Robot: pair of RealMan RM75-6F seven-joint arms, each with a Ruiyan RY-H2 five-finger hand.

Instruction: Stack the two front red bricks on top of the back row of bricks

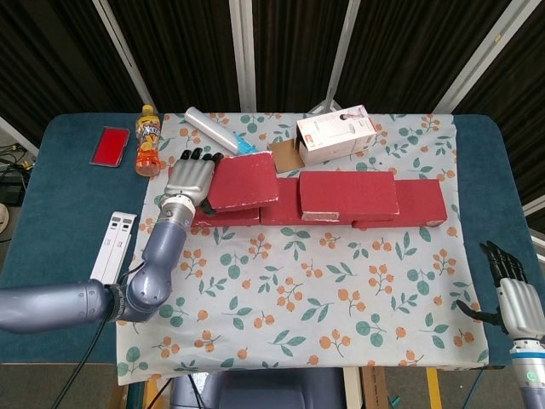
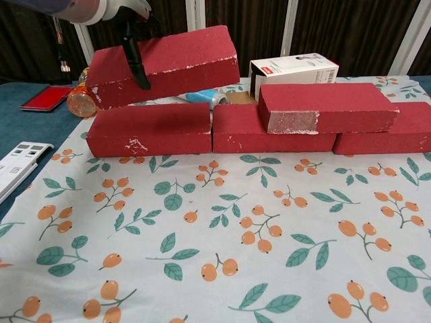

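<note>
My left hand [image 1: 189, 181] grips a red brick [image 1: 243, 181] by its left end and holds it tilted in the air over the back row's left brick [image 2: 149, 128]. In the chest view the held brick [image 2: 168, 64] hangs clear above that row, with only my thumb over its front face. A second red brick [image 1: 347, 194] lies flat on top of the back row [image 1: 281, 204], over the middle and right bricks. My right hand [image 1: 515, 296] hangs at the table's front right corner, fingers apart, holding nothing.
Behind the row lie a white box [image 1: 335, 134], a rolled tube [image 1: 220, 132] and an orange bottle [image 1: 148, 141]. A red case [image 1: 111, 146] and a white strip [image 1: 107, 262] rest on the blue table [image 1: 51, 221] to the left. A floral cloth [image 1: 324, 290] covers the middle.
</note>
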